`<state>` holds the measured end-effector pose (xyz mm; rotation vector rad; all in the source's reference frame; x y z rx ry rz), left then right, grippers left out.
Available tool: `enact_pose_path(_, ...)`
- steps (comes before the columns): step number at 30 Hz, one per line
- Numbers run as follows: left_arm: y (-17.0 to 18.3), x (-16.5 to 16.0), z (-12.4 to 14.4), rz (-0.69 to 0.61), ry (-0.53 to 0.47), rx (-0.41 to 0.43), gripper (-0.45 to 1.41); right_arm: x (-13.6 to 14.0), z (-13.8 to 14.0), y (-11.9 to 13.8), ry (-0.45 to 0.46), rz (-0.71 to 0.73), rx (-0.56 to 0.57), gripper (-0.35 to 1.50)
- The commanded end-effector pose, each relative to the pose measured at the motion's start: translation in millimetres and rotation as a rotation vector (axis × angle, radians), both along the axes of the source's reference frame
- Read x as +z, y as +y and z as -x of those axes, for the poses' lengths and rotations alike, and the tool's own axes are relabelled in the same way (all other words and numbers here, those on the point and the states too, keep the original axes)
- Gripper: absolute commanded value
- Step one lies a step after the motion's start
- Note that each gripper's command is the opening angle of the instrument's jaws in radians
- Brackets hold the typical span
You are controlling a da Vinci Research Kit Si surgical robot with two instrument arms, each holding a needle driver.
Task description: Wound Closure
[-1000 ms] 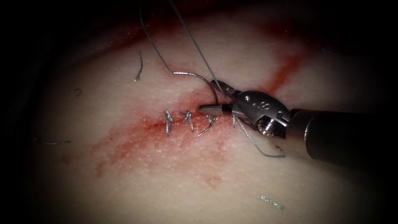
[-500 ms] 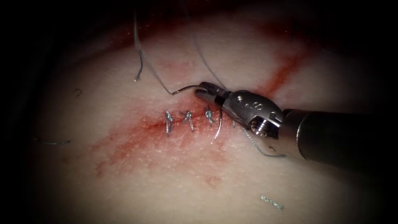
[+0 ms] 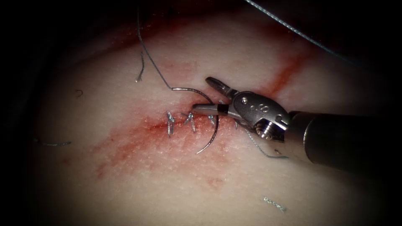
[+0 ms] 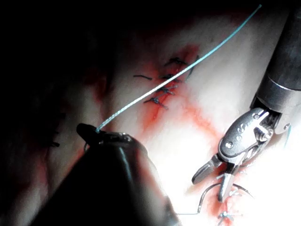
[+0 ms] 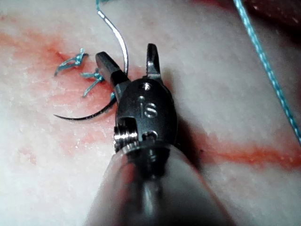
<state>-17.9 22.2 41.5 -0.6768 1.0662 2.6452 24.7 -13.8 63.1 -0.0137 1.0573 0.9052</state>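
- On the pale, red-stained tissue, far left in the endoscope view, a short cut end of thread lies loose; another lies further up.
- Along the reddened cut, three knotted blue-grey stitches sit side by side.
- Just right of the stitches, the thin curved steel needle arcs across the cut, its point free below it, its swaged end above. Whether it passes through the tissue cannot be told.
- The fine blue-grey thread runs up and left from the needle's swaged end.
- The right arm's silver needle driver has its jaws parted around the needle's upper curve, gripping nothing.
- The left arm's dark tool has its jaws closed on a thread strand.
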Motion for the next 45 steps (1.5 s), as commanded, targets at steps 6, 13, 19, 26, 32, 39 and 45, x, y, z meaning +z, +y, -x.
enact_pose_path(6, -0.4, -0.6, -1.1, 0.018, 0.008, 0.031, -0.45, 0.2, -1.5, -2.1, 0.088, 0.025, -0.064, 1.48)
enact_pose_path(13, -1.9, -1.8, -3.5, 0.022, 0.064, 0.048, -0.45, -3.4, -2.4, -5.3, 0.133, 0.004, -0.116, 1.48)
enact_pose_path(19, -3.9, -3.3, -7.4, 0.017, 0.101, 0.035, -0.45, -7.7, -0.1, -8.2, 0.151, -0.007, -0.13, 1.48)
enact_pose_path(26, -5.6, -6.1, -11.7, 0.037, 0.141, 0.051, -0.45, -10.7, 4.1, -11.9, 0.151, -0.003, -0.146, 1.46)
enact_pose_path(32, -6.7, -8.8, -14.3, 0.048, 0.149, 0.081, -0.45, -11.4, 7.9, -12.9, 0.144, -0.001, -0.152, 1.33)
enact_pose_path(39, -6.8, -10.1, -16.3, 0.049, 0.133, 0.098, -0.45, -10.7, 11.3, -11.9, 0.115, 0.0, -0.121, 1.33)
enact_pose_path(45, -6.9, -8.6, -14.9, -0.012, 0.086, 0.074, 0.57, -10.4, 12.3, -11.5, 0.112, -0.001, -0.118, 1.31)
